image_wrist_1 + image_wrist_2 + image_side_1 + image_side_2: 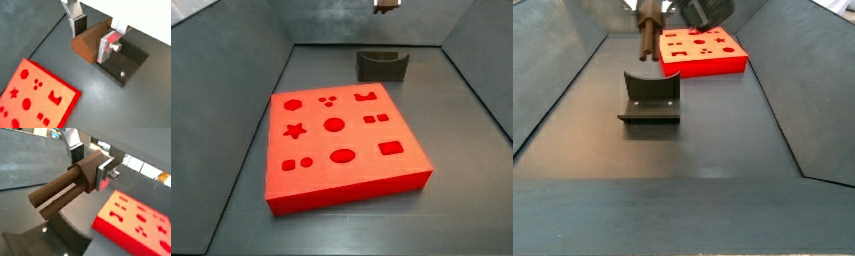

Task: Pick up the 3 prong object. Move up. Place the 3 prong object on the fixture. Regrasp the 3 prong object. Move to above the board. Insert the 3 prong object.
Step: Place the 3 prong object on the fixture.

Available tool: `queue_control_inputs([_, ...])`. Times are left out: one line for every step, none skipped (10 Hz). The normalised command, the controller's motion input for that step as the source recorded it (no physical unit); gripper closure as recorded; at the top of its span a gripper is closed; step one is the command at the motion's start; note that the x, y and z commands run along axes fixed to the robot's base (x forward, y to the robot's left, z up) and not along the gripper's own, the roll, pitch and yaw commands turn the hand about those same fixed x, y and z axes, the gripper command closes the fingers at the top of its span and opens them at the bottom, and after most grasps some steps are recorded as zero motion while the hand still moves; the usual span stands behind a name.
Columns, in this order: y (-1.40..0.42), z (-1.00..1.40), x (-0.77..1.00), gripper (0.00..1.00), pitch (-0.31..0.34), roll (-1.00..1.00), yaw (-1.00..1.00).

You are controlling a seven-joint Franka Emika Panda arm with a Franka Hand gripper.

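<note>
Jaws clamped on the 2 prong object [63,190]: in both wrist views the silver finger plates with dark pads [79,26] sit on opposite faces of the brown block's thick end, so the gap equals the block's width. Gripper [90,164] is up in the air, well clear of the floor. The wrist view shows the peg's long shaft sticking out from the jaws, with a pale slot running along it between the prongs. In a wrist view the brown block [92,42] hangs over the fixture [128,62], whose dark base plate with a screw is visible below it; no contact between them that I can see. In a side view the peg [645,38] hangs roughly vertical from the gripper [647,12], above and behind the fixture [649,98], its lower tip apart from the notch. The board [338,142] lies flat on the floor, red, cut-outs up, behind the fixture [382,65] in that side view; the gripper [385,5] is barely in frame at the top edge.
</note>
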Motion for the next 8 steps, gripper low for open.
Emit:
queue_control_inputs([0.05,0.00,0.07,1.00,0.059,-0.38,-0.07])
queue_control_inputs([0.03,0.01,0.02,1.00,0.033,-0.24,-0.07])
queue_control_inputs([0.13,-1.00,0.11,1.00,0.139,-1.00,0.03])
queue_control_inputs([0.13,-1.00,0.11,1.00,0.132,-1.00,0.03])
queue_control_inputs([0.13,-1.00,0.12,1.00,0.172,-0.95,-0.04])
queue_control_inputs([0.13,-1.00,0.13,1.00,0.186,-0.84,-0.06])
queue_control_inputs([0.14,-1.00,0.14,1.00,0.173,-0.63,-0.11])
queue_control_inputs([0.15,-1.00,0.15,1.00,0.136,-0.41,-0.15])
